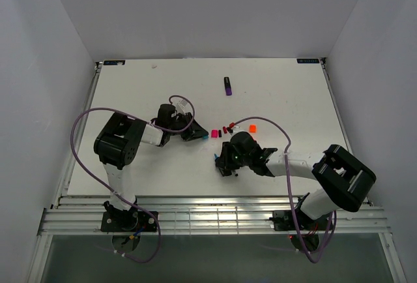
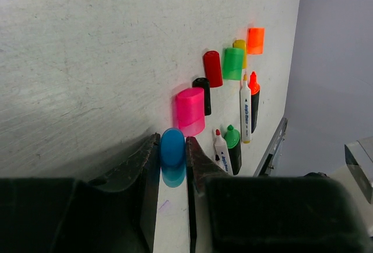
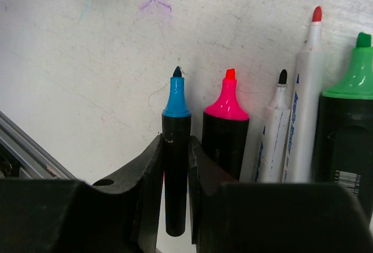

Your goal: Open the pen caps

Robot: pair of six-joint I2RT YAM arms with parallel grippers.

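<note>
My left gripper (image 2: 172, 151) is shut on a blue cap (image 2: 172, 143) low over the table; in the top view it (image 1: 197, 133) is left of centre. Beyond it lie a pink cap (image 2: 190, 111), a small black cap (image 2: 202, 94), a red cap (image 2: 213, 68), a green cap (image 2: 233, 63) and an orange cap (image 2: 255, 40). My right gripper (image 3: 176, 148) is shut on the black marker with the blue tip (image 3: 176, 119), uncapped; in the top view it (image 1: 225, 162) is at centre. A purple cap (image 1: 229, 90) sits on its marker at the back.
Beside the held marker lie a pink-tipped marker (image 3: 226, 130), two thin white pens (image 3: 274, 136) and a green-tipped marker (image 3: 349, 119), all uncapped. An orange-tipped marker (image 2: 254, 101) lies by the caps. The table's near rail (image 1: 215, 214) is close to my right gripper.
</note>
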